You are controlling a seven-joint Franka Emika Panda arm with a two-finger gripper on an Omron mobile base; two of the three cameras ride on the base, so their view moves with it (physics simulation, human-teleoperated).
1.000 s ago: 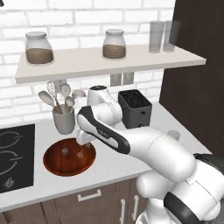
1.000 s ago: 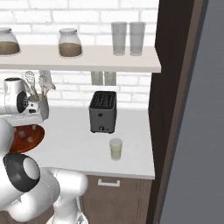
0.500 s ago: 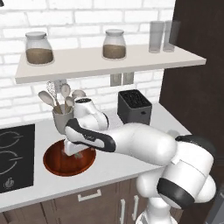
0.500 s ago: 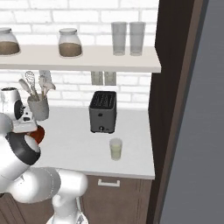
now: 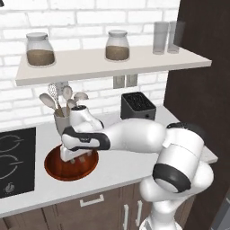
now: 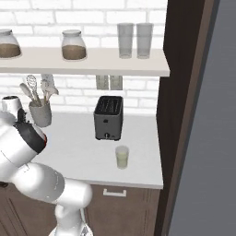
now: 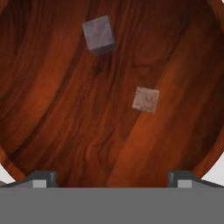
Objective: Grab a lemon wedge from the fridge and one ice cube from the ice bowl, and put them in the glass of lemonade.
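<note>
Lowered since the earlier frame, the arm had swung further left and down over the ice bowl (image 5: 71, 166).
Left base view: the bowl sat lower left on the table (image 5: 117, 173), the tool (image 5: 73, 158) inside it. Right base view: the glass of lemonade (image 6: 121, 157) stood centre, below the toaster (image 6: 108, 118). Hand view: tool fingers (image 7: 41, 179) spread wide, empty; one ice cube (image 7: 99, 35) upper centre, another cube (image 7: 145, 99) mid-frame.

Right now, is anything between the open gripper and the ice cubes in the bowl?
Nothing visible. In the hand view the gripper looks straight into the ice bowl; two ice cubes lie apart on bare wood, with nothing over them.
</note>
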